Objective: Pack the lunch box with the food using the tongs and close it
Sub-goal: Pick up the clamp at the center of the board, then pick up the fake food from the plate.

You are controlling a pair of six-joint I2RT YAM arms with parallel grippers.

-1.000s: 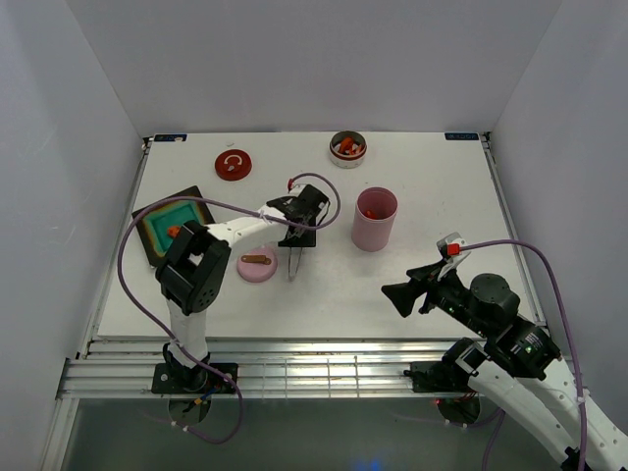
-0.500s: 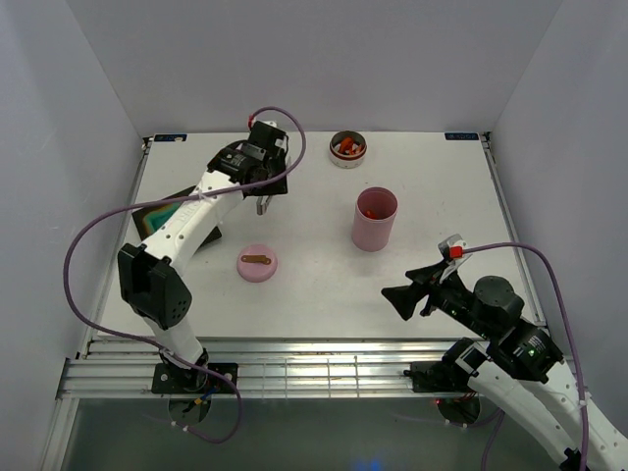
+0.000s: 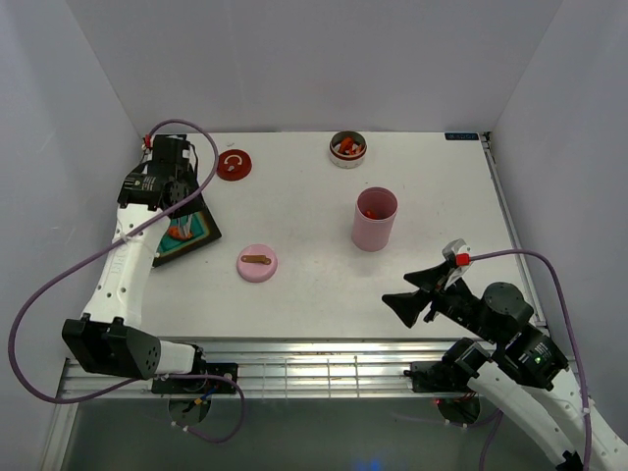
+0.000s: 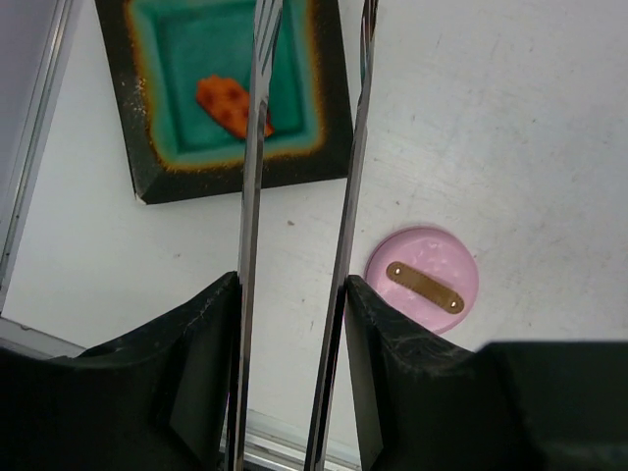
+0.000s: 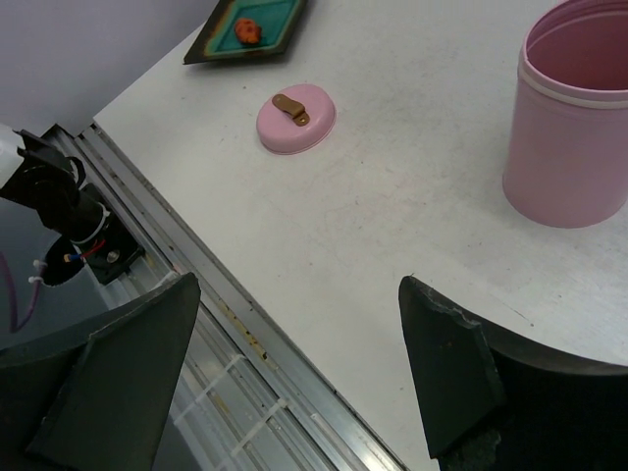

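**Swung to the back-left: left gripper [image 4: 292, 294] now over the black tray [image 4: 196, 182]**

The tongs [image 4: 253, 147] are clamped between its half-closed fingers, tips poised above the orange food piece [image 4: 228, 103] in the tray. A pickup is judged imminent. The right gripper [image 5: 297, 294] is spread wide, empty. The pink lunch box [image 3: 375, 218] stands well apart.

light: bright, even | shadows: soft | glare: streaks on tongs [image 4: 344, 235]

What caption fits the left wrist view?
Left end effector holds tongs over a black tray with one orange food piece; pink lid lies nearby.
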